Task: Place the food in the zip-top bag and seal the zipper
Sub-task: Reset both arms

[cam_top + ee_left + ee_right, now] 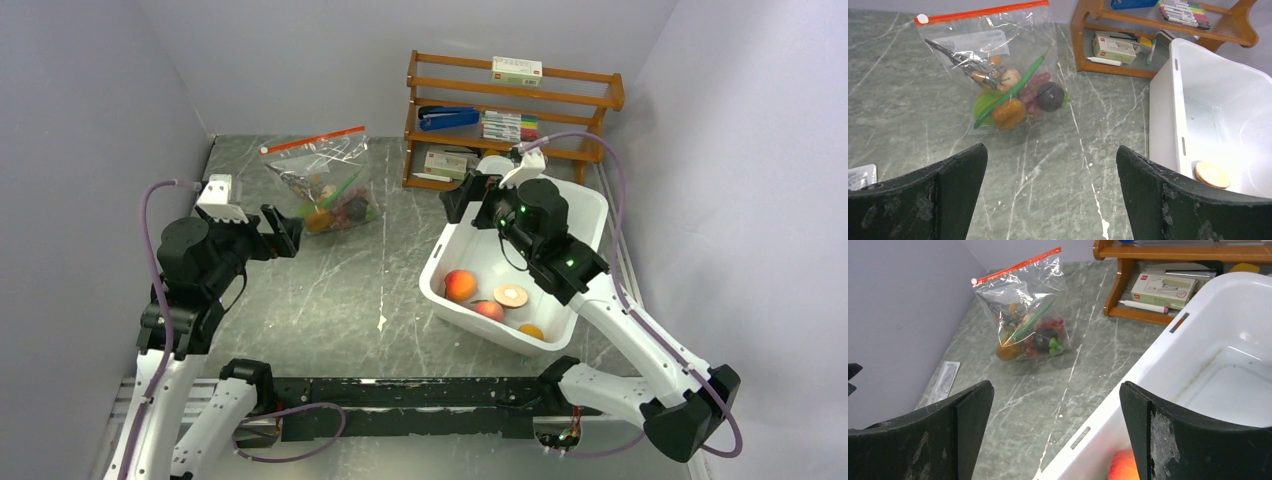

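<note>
now we see left pincer (1050,155) and right pincer (1055,387) spread wide, empty; zip-top bag (325,175) holds food (335,210) at eleven o'clock.

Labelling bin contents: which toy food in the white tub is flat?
The tan round slice, a flat disc lying face up beside the peach. The peach, red fruit and small orange fruit are all rounded.

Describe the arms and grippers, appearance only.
Both have white lower links and black joint housings. The left arm and right arm each carry a looping lavender cable. Green LEDs glow on the right arm's black housing. A white block tops each wrist. The left gripper and right gripper have broad, black, scuffed fingers.
</note>
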### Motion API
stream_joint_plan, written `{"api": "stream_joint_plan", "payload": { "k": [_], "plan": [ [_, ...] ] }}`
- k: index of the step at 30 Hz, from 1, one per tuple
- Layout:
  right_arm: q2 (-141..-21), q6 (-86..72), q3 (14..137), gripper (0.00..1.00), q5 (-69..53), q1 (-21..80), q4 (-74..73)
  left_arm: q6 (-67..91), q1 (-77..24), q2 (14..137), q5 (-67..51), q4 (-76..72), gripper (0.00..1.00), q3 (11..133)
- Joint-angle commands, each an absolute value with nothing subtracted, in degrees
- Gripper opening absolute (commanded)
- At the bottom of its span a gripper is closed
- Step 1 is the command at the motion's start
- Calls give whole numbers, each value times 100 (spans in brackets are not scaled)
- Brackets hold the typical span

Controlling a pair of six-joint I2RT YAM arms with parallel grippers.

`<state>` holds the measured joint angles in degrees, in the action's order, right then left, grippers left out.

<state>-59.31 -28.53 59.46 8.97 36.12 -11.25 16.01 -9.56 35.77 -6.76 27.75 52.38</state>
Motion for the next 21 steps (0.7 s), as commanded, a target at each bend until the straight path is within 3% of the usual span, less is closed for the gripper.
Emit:
{"api": "stream_joint_plan", "payload": {
  "k": [1,21],
  "plan": [
    [-5860,-2872,6120,100,1145,3617,-1212,1783,-984,3603,-702,2800,99,5203],
    [-5819,-3192,6179,100,1403,3613,-1348,1568,-984,3470,-574,2823,99,5108]
  ]
}}
